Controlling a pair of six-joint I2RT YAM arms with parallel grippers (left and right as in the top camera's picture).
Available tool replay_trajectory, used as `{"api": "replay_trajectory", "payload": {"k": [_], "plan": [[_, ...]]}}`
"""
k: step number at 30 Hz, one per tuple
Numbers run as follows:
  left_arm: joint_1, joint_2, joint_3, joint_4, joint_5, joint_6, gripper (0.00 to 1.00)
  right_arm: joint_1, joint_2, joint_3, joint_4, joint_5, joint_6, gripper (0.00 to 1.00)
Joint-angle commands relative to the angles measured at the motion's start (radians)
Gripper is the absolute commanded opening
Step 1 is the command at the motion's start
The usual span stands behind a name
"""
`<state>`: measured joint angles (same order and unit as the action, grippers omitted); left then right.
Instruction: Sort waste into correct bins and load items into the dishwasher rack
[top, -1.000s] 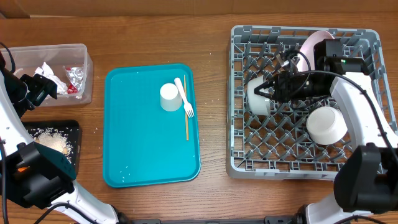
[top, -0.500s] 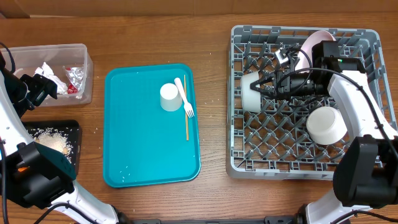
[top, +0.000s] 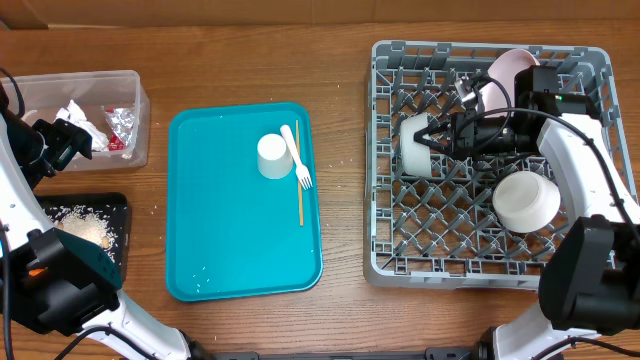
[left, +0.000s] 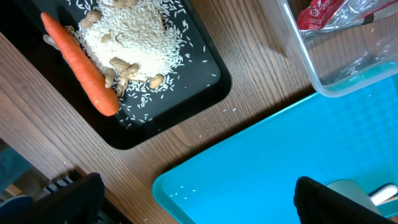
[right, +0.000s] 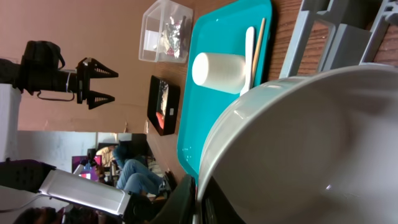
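**Overhead view.** The right gripper (top: 430, 138) was clamped on the rim of a white bowl (top: 412, 150). The bowl stood on edge in the left half of the dishwasher rack (top: 385, 200), on the side of the fingers toward the rack's left wall. The cup (top: 272, 156), fork (top: 299, 160) and wooden stick (top: 299, 195) lay on the teal tray (top: 230, 240), left of the rack. The long axes of the fork and stick ran parallel to the rack's left wall. The left gripper (top: 65, 140) hung beyond the tray's far side from the rack.

**Left wrist view.** Its fingers (left: 323, 199) stood wide apart, holding nothing.

**Right wrist view.** The fingers were shut on the bowl's rim, and the cup lay beyond the bowl, outside the rack. The right gripper looked nearer the cup, but release probably comes first.
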<state>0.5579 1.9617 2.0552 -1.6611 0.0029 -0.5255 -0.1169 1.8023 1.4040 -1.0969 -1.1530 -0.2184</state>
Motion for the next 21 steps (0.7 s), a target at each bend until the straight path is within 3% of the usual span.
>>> {"api": "replay_trajectory", "payload": {"k": [1, 15, 21], "plan": [[-0.005, -0.024, 0.018, -0.002, -0.013, -0.021, 1.0, -0.014, 0.027, -0.012, 0.009, -0.051, -0.014, 0.08], [-0.005, -0.024, 0.018, -0.002, -0.013, -0.021, 1.0, -0.069, 0.094, -0.008, 0.025, -0.343, -0.014, 0.05], [-0.005, -0.024, 0.018, -0.002, -0.013, -0.021, 1.0, -0.091, 0.095, -0.008, 0.063, -0.261, 0.024, 0.04]]}}
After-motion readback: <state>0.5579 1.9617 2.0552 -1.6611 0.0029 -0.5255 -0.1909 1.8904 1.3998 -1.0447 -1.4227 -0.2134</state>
